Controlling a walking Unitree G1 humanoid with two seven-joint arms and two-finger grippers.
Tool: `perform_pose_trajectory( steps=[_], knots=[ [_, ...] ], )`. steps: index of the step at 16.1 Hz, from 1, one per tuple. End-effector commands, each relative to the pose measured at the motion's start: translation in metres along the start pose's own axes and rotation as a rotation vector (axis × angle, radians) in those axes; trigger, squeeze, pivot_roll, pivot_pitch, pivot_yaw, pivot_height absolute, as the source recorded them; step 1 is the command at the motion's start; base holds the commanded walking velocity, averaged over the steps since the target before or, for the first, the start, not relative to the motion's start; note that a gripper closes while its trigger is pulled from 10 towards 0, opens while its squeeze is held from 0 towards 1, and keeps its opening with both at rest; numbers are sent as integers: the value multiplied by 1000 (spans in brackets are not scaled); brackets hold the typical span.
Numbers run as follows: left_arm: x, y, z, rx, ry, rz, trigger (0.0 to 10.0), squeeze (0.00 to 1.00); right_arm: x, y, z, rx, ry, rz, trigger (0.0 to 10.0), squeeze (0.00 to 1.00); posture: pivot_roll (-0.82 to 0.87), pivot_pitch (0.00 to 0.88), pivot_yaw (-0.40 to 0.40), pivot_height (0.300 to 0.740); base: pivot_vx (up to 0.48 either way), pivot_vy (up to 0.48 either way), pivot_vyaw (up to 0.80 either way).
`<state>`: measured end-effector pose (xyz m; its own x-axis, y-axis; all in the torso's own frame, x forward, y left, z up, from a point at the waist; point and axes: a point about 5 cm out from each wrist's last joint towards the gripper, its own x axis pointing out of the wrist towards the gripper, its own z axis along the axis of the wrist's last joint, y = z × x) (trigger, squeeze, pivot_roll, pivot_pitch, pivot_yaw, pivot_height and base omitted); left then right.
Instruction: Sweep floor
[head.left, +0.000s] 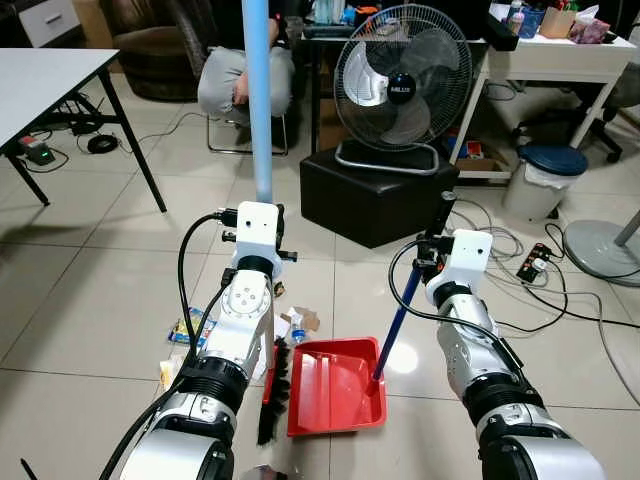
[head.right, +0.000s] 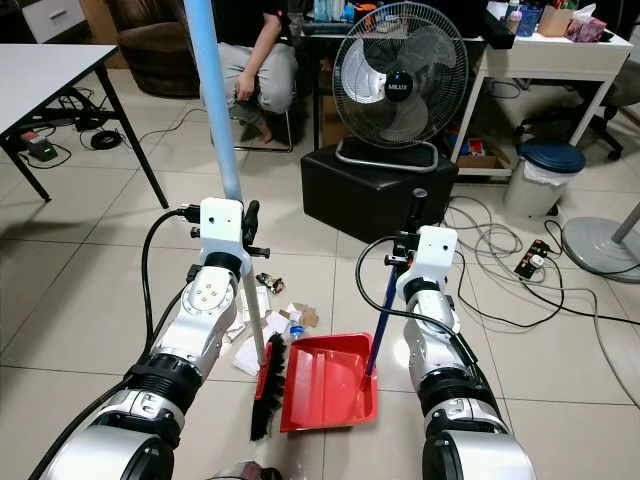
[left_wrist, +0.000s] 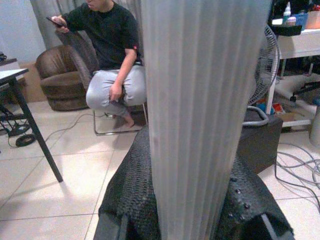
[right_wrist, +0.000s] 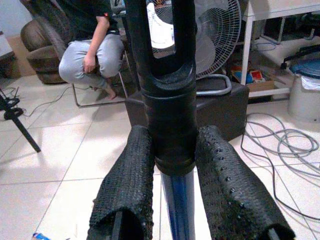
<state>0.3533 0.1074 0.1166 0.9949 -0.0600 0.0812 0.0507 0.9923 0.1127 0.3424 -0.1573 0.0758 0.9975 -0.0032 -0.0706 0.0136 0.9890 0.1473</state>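
Observation:
A broom with a pale blue handle (head.left: 260, 100) stands upright before me, its black-bristled head (head.left: 272, 395) on the tiles. My left gripper (left_wrist: 197, 205) is shut on that handle, with black pads (left_wrist: 132, 195) pressing from both sides. A red dustpan (head.left: 335, 388) lies right beside the brush head, and its dark blue shaft (head.left: 400, 320) slants up to a black grip. My right gripper (right_wrist: 172, 200) is shut on the lower end of this grip. Paper scraps and wrappers (head.right: 275, 318) litter the floor behind the brush.
A standing fan (head.left: 402, 85) sits on a black box (head.left: 375, 195) straight ahead. A person (head.left: 245, 75) sits on a chair behind the broom. A white table (head.left: 50, 80) stands at the left; cables (head.left: 560, 290), a bin (head.left: 545, 180) and a desk (head.left: 560, 55) at the right.

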Motion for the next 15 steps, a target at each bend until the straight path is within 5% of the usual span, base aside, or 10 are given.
perform_pose_trajectory(
  steps=[1,15],
  knots=[
    [4,1,14,12,-61,4,10000,0,4,2,12,-8,-55,14,10000,0,-1,29,24,740,480,0,0],
    [5,9,17,19,-75,36,10000,0,3,4,11,-7,-53,31,10000,0,2,36,25,740,470,0,0]
  ],
)
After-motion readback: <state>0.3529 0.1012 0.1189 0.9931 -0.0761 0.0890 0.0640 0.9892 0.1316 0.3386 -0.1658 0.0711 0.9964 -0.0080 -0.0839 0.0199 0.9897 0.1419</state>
